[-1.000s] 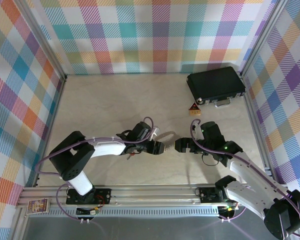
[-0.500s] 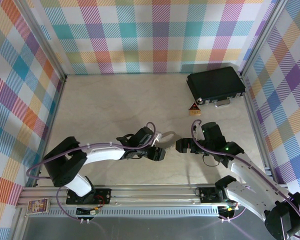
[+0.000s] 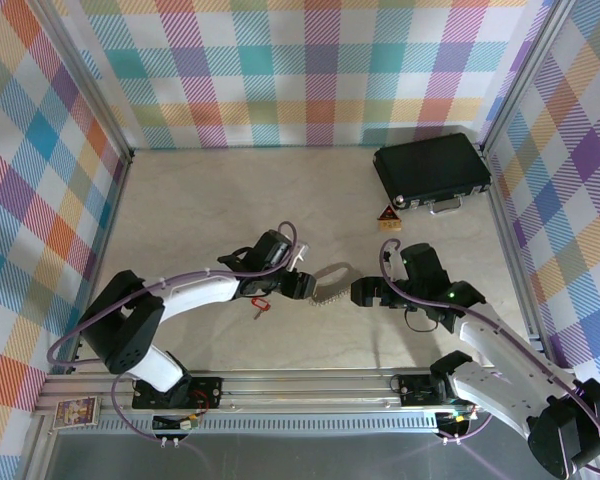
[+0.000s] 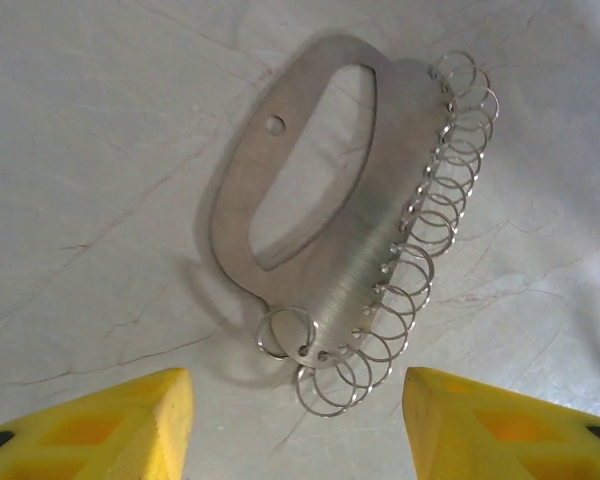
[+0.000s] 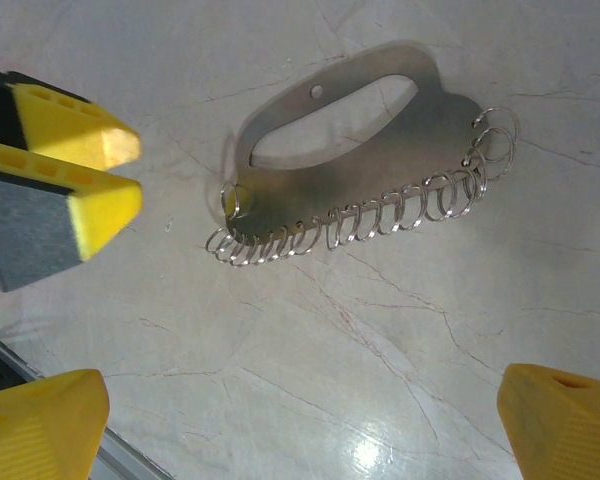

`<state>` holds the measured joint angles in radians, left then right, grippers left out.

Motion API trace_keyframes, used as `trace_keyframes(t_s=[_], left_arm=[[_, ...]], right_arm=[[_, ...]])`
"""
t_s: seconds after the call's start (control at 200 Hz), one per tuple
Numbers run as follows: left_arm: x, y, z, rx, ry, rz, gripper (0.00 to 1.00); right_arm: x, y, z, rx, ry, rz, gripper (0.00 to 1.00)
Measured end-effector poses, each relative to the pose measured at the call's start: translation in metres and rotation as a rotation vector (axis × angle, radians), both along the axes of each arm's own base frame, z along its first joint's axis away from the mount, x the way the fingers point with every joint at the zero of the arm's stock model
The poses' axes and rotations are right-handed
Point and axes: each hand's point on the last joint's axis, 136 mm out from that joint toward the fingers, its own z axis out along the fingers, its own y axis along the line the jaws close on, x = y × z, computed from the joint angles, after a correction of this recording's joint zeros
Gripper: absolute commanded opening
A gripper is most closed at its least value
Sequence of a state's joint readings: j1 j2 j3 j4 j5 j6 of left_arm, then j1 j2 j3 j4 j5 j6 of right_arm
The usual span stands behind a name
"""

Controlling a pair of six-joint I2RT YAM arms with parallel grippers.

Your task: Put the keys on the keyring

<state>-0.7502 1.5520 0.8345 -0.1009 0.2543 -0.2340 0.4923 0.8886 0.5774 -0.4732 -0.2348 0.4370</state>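
Overhead, one red key [image 3: 260,303] lies toward the tabletop's [image 3: 200,200] near edge. Wrist views resolve one keyring's [image 4: 380,230] wire rings. Jaws of the left gripper [image 4: 295,390] and right gripper [image 5: 302,400] stand spread, empty.

The keyring [image 4: 370,220] is brushed, matt silvery metal — the table [image 4: 100,150] smooth, glossy, marble-veined.

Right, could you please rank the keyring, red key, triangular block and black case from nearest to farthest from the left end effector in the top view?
From the left end effector:
1. keyring, just past its fingertips.
2. red key, beside the left arm, toward the near edge.
3. triangular block, farther back, on the right.
4. black case, in the back right corner.
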Motion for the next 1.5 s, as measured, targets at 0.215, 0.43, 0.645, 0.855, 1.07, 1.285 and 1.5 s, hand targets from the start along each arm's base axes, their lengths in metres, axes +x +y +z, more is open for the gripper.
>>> trace_keyframes(t_s=[0.215, 0.43, 0.645, 0.855, 1.07, 1.285, 1.5], left_arm=[[-0.002, -0.004, -0.014, -0.065, 0.058, -0.015, 0.52], [-0.006, 0.003, -0.025, -0.125, 0.108, 0.029, 0.48], [-0.020, 0.022, -0.019, -0.177, 0.130, 0.079, 0.46], [-0.022, 0.027, 0.040, -0.296, 0.012, 0.080, 0.46], [-0.028, 0.038, 0.070, -0.362, -0.054, 0.109, 0.47], [-0.035, 0.048, 0.071, -0.379, -0.041, 0.137, 0.49], [-0.040, 0.052, 0.077, -0.399, -0.050, 0.143, 0.49]], right_arm=[[0.005, 0.010, 0.003, 0.001, 0.018, 0.052, 0.94], [0.014, 0.026, -0.006, 0.009, 0.065, 0.114, 0.80], [0.032, 0.047, -0.015, 0.000, 0.107, 0.185, 0.65], [0.052, 0.075, -0.024, -0.019, 0.116, 0.258, 0.55], [0.064, 0.101, -0.042, -0.043, 0.144, 0.312, 0.46], [0.065, 0.121, -0.061, -0.074, 0.173, 0.367, 0.41], [0.058, 0.128, -0.075, -0.094, 0.207, 0.391, 0.37]])
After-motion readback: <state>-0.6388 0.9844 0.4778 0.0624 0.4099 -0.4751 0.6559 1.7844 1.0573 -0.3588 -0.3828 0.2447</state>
